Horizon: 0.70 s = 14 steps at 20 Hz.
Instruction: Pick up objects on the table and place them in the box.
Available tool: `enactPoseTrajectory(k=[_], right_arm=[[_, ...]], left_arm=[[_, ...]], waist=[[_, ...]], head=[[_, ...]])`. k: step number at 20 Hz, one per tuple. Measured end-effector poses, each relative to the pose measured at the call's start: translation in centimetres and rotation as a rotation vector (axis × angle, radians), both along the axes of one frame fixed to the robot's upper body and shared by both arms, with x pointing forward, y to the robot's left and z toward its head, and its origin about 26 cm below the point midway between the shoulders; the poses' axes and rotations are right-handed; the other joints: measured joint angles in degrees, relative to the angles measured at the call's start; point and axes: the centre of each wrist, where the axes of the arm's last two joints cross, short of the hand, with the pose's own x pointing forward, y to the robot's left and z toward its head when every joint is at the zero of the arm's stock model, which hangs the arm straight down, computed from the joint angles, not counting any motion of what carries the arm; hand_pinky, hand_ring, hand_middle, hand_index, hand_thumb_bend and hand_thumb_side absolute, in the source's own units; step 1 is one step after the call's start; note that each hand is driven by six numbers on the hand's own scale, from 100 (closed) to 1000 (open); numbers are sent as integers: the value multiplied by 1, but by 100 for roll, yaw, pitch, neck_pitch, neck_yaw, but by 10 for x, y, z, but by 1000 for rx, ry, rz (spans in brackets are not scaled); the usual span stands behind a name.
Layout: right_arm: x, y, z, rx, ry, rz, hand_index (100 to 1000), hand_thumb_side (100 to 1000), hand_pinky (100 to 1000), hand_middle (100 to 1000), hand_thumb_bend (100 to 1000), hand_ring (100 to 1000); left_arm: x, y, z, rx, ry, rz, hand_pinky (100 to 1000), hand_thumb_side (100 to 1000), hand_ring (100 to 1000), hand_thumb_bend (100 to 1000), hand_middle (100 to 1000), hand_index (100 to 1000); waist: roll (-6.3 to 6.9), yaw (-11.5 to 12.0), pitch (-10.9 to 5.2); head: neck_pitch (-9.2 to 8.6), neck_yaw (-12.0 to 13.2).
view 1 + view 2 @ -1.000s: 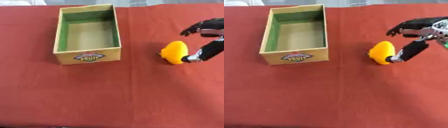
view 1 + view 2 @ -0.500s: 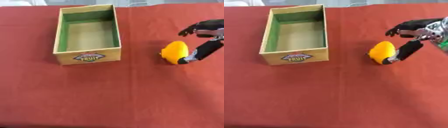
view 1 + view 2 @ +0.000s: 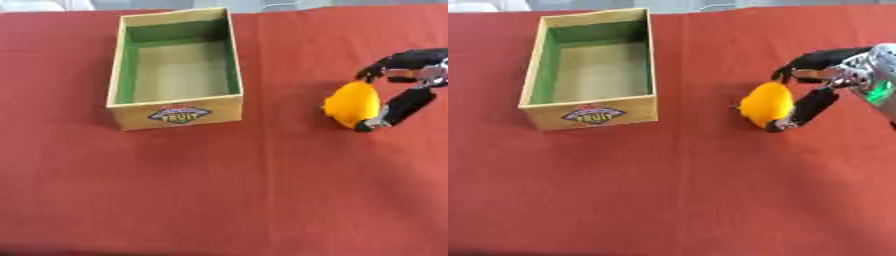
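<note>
In the left eye view the box (image 3: 175, 75) on the far left of the red counter (image 3: 219, 190) has nothing in it, and in the right eye view the right hand (image 3: 820, 82) curls around the yellow fruit (image 3: 766, 104), not lifted yet.

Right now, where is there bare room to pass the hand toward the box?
Bare red cloth lies between the yellow fruit and the cardboard box, and across the whole near half. The box floor looks bare too. The only crowding is at the right hand, curled round the fruit.
</note>
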Motion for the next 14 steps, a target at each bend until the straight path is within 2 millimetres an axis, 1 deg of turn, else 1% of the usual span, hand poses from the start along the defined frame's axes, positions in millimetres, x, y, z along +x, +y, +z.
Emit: enactPoseTrajectory(k=[1,2,4,5,8,9,10,11,12,14], right_arm=[[0,0,1,1,-7,3,931,587,830,711,489,893],[0,1,2,3,-18,7,886,566,819,670,462,877],[0,3,3,11,-45,16,809,521,800,620,400,847],[-1,4,4,17,-61,19,777,489,792,597,354,832],[-2,6,5,36,-108,21,717,404,759,549,240,790],[-2,7,5,43,-124,20,694,335,741,526,166,773],[-1,7,5,50,-143,18,678,282,732,513,112,762],[-1,8,5,58,-164,17,673,279,730,510,108,759],[-1,9,6,66,-186,16,639,227,710,482,100,734],[-1,9,6,77,-227,11,604,172,697,458,100,712]], left_arm=[[0,0,0,0,0,0,599,911,603,133,689,825],[0,0,0,0,0,0,599,911,603,134,689,825],[0,0,0,0,0,0,599,911,603,134,689,826],[0,0,0,0,0,0,599,911,603,135,689,826],[0,0,0,0,0,0,598,911,603,132,689,826],[0,0,0,0,0,0,598,911,602,131,689,826],[0,0,0,0,0,0,598,910,602,131,689,826],[0,0,0,0,0,0,598,910,602,131,689,826],[0,0,0,0,0,0,598,909,603,130,689,826],[0,0,0,0,0,0,598,909,603,130,689,826]], waist=[[0,0,0],[-1,0,0],[-4,0,0],[-5,0,0],[-13,-1,0],[-13,-1,0],[-13,-1,0],[-12,-1,0],[-12,-1,0],[-12,-1,0]], head=[[0,0],[0,1],[0,2],[0,3],[0,4],[0,6],[0,7],[0,8],[0,9],[0,10]])
